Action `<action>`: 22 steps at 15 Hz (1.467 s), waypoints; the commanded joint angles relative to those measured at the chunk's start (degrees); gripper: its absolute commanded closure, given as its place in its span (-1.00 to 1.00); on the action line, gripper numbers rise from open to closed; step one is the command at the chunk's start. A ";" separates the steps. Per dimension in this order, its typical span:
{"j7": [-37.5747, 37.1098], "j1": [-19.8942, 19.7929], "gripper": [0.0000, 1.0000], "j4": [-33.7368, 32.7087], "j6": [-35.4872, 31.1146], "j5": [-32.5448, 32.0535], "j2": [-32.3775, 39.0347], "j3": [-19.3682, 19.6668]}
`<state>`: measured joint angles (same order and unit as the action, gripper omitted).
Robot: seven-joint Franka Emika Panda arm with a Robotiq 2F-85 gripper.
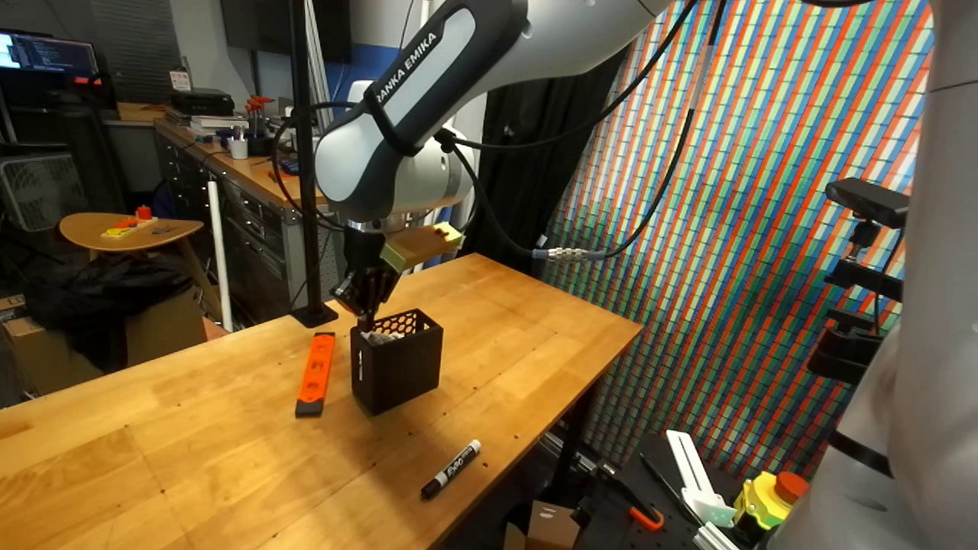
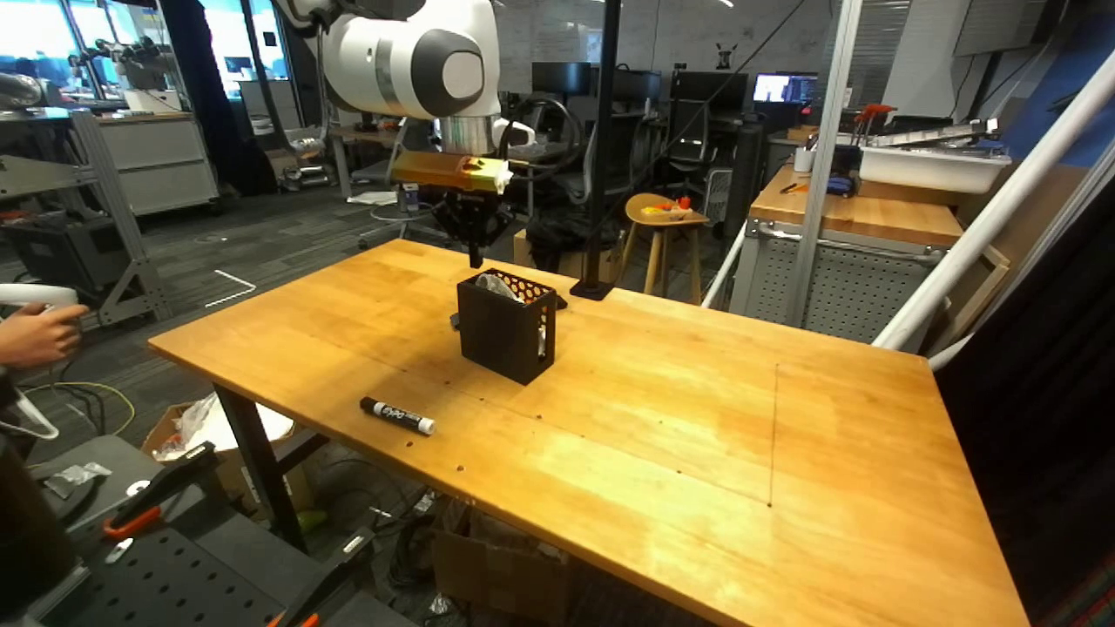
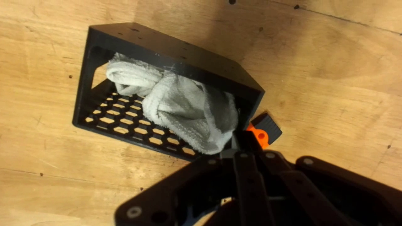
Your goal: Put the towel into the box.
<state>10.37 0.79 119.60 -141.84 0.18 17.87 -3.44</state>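
Observation:
The black box [image 1: 405, 374] stands upright on the wooden table, its honeycomb-holed wall visible in the wrist view. Crumpled inside it lies the white towel [image 3: 188, 110], bunched along one long wall and reaching one end. Both exterior views show a bit of the towel [image 2: 495, 283] near the rim. My gripper [image 1: 365, 322] points down over a corner of the box, its tips [image 2: 476, 259] around rim height or slightly above. The fingers of the gripper [image 3: 246, 136] are together with no cloth seen between them. Whether they touch the towel or rim, I cannot tell.
An orange level [image 1: 317, 374] with dark ends lies beside the box. A black-and-white marker [image 2: 396, 416] rests near the table's edge. A black pole's base [image 2: 592, 289] stands at the table's far side. A person's hand [image 2: 39, 335] shows at the left of an exterior view.

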 commanded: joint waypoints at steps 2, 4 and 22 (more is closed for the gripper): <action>1.20 -0.29 0.99 -2.04 0.11 -0.66 1.64 0.02; 1.58 -0.52 0.99 -2.73 0.22 -0.53 2.40 0.04; 2.85 -4.71 0.98 -6.25 1.21 1.76 10.00 -0.11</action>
<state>12.61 -3.23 114.39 -141.77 0.75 26.91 -3.34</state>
